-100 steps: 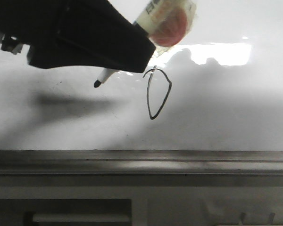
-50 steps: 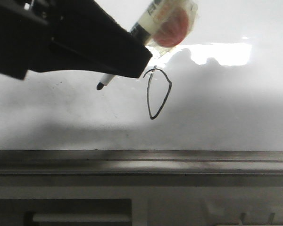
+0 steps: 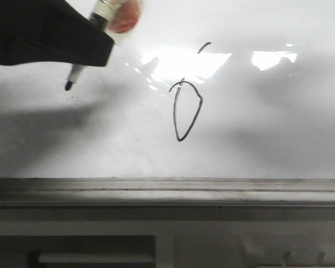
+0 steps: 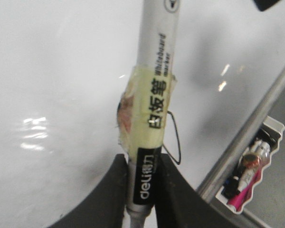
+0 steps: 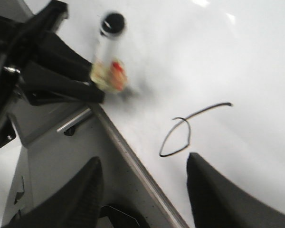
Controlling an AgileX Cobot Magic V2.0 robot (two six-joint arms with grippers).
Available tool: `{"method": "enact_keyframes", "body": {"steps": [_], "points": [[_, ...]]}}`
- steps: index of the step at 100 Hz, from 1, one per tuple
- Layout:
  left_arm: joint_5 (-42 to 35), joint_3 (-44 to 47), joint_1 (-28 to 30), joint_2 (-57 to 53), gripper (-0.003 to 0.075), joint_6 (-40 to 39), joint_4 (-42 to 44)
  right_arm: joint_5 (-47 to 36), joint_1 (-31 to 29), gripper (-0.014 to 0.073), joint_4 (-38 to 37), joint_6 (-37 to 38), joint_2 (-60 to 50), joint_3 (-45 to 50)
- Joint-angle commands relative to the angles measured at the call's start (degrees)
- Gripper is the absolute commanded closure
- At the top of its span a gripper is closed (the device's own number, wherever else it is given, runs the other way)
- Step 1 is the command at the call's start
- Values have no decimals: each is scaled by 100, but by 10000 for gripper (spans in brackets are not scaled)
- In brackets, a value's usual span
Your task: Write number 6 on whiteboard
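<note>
The number 6 (image 3: pixel 201 103) is a thin black teardrop loop with a tail rising to the upper right, drawn mid-whiteboard (image 3: pixel 268 123). My left gripper (image 3: pixel 72 42) is shut on a white marker (image 3: pixel 114 11) wrapped in yellowish tape. The marker's black tip (image 3: pixel 68 85) hangs left of the 6, apart from it. In the left wrist view the fingers (image 4: pixel 109 190) clamp the marker (image 4: pixel 154 95), and part of the 6 (image 4: pixel 175 137) shows behind it. My right gripper (image 5: pixel 143 159) is open and empty over the rail, near the 6 (image 5: pixel 204 110).
A grey metal rail (image 3: pixel 167 190) runs along the board's bottom edge. A small tray with spare markers (image 4: pixel 249 173) sits below the rail. A bright light reflection (image 3: pixel 184 61) lies on the board above the loop.
My left gripper has moved left and up with the marker, away from the 6. The tail's top and the reflection's left part, covered before, now show.
</note>
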Motion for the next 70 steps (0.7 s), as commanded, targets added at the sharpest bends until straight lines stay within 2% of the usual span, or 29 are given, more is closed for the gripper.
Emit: {"method": "enact_keyframes", "body": {"steps": [1, 9, 19, 50, 59, 70], "points": [[-551, -21, 0, -383, 741, -77, -843, 149, -377, 235, 90, 100, -251, -151], [-821, 35, 0, -597, 741, -77, -1449, 288, -609, 235, 75, 102, -406, -151], [-954, 35, 0, -636, 741, -77, -1815, 249, -712, 235, 75, 110, -583, -120], [-1037, 35, 0, -224, 741, -709, -1826, -27, -712, 235, 75, 190, -911, 655], [-840, 35, 0, -81, 741, -712, -1826, -108, -712, 235, 96, 190, -952, 797], [-997, 35, 0, 35, 741, -725, -1826, -122, -712, 235, 107, 190, -952, 822]]}}
